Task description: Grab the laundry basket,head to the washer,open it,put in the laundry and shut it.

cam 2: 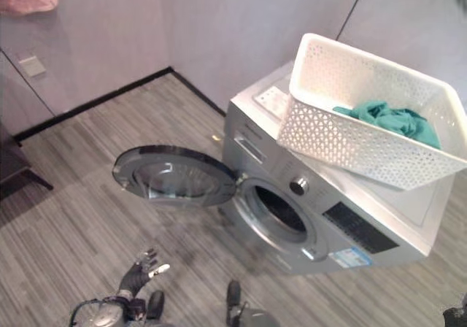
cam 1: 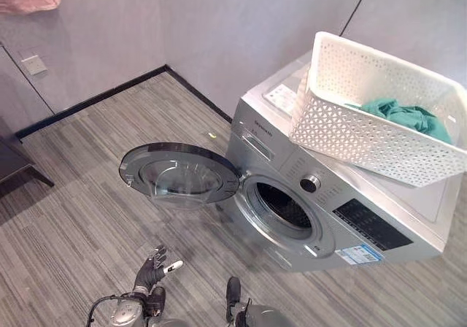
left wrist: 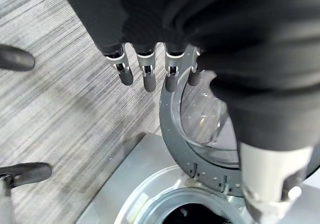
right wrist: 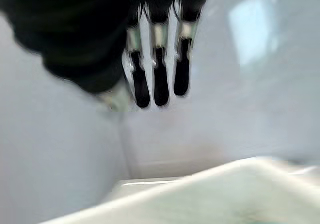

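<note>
- Our left hand (cam 1: 152, 271) hangs low at the near left above the floor (cam 1: 80, 195), fingers straight and spread, holding nothing; in its wrist view the fingers (left wrist: 147, 76) point past the round door (left wrist: 200, 129) of the washer (cam 1: 292, 195).
- Our right hand (right wrist: 159, 81) shows in its own wrist view with fingers straight and relaxed, empty, in front of a pale wall; the white rim below it looks like the basket's, though we cannot be sure.
- The door (cam 1: 179, 174) stands swung fully open to the left, and the dark drum opening (cam 1: 283, 204) is clear, so we judge the opening step done and the loading step next.
- The basket (cam 1: 379, 115) sits tilted on top of the washer at the far right, and the laundry (cam 1: 405, 117), a teal cloth, lies bunched inside it.
- We expect the cloth to be light, soft and limp: it should sag and trail when lifted, so we would pinch it at the thick of the bunch rather than at an edge.
- The basket looks like stiff, light perforated plastic; tilted as it is, a push could slide it, so we would reach in from above.
- There are a sticker (cam 1: 359, 254) on the front panel, a sheet on the top and small lettering on the drawer; none of the writing is legible to us.
</note>
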### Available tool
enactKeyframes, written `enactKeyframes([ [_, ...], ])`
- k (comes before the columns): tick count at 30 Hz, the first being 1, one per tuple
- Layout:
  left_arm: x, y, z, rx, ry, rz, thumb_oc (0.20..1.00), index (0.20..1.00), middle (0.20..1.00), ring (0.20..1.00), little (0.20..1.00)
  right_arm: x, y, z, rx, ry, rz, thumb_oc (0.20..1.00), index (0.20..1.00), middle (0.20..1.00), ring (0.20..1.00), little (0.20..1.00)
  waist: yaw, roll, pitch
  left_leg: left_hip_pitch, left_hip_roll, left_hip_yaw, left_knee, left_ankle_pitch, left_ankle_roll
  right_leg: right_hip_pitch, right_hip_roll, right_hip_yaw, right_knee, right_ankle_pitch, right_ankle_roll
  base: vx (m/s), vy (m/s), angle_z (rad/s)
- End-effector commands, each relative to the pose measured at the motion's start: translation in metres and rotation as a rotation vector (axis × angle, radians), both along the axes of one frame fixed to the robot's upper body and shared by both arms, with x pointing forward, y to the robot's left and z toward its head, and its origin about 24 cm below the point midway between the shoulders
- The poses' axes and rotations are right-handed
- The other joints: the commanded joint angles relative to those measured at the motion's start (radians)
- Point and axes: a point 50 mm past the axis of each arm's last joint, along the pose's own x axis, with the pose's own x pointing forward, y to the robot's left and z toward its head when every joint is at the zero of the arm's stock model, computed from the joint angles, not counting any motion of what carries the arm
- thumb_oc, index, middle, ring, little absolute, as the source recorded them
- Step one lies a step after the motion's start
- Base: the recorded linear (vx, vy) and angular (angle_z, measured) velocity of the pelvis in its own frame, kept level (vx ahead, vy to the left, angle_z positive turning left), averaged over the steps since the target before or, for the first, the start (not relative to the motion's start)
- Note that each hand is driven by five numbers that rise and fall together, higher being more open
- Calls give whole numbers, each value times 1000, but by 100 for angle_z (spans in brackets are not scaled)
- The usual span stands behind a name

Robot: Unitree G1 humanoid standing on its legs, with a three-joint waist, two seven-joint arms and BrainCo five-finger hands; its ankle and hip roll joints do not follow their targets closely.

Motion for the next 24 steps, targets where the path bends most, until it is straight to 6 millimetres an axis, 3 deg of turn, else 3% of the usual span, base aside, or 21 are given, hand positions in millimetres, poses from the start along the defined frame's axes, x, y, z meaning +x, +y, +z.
enactKeyframes([
  [1, 37, 7, 26, 35, -152, -60, 1000, 1000, 1000, 1000, 1000, -42, -28, 39, -43, -86, -103, 1000, 1000, 1000, 1000, 1000, 12, -14, 79, 166, 21, -19, 11, 428, 2, 8, -48, 84, 135, -178, 85, -48, -2, -7],
  [6, 37, 8, 30, 37, -167, -75, 1000, 1000, 1000, 1000, 1000, -36, -31, 14, -89, 58, -104, 1000, 1000, 1000, 1000, 1000, 17, -6, 112, 141, 17, -18, 13, 428, 1, -24, -51, 86, 141, -174, 85, -49, -10, -5],
  [12, 37, 11, 34, 43, -179, -87, 1000, 1000, 1000, 1000, 1000, -33, -36, -3, -70, 109, -111, 1000, 1000, 1000, 1000, 1000, 31, 7, 132, 114, 8, -20, 12, 428, 0, -54, -55, 89, 141, -167, 88, -14, -4, -1],
  [18, 38, 9, 37, 29, -192, -99, 1000, 1000, 1000, 1000, 1000, -19, -22, -14, -70, 153, -49, 1000, 1000, 1000, 1000, 1000, 37, 20, 145, 93, 2, -20, 9, 428, 0, -73, -62, 90, 133, -158, 92, 1, -1, -1],
  [19, 38, 8, 37, 27, -190, -106, 1000, 1000, 1000, 1000, 1000, -15, -21, -25, -70, 198, -38, 1000, 1000, 1000, 1000, 1000, 39, 28, 154, 85, 2, -18, 8, 428, 0, -81, -63, 89, 134, -157, 91, 8, -5, -5],
  [24, 38, 8, 38, 30, -192, -108, 1000, 1000, 1000, 1000, 1000, -11, -22, -41, -70, 254, -39, 1000, 1000, 1000, 1000, 1000, 47, 32, 164, 72, -1, -23, 6, 428, 0, -96, -65, 84, 138, -155, 91, 0, -4, 1],
])
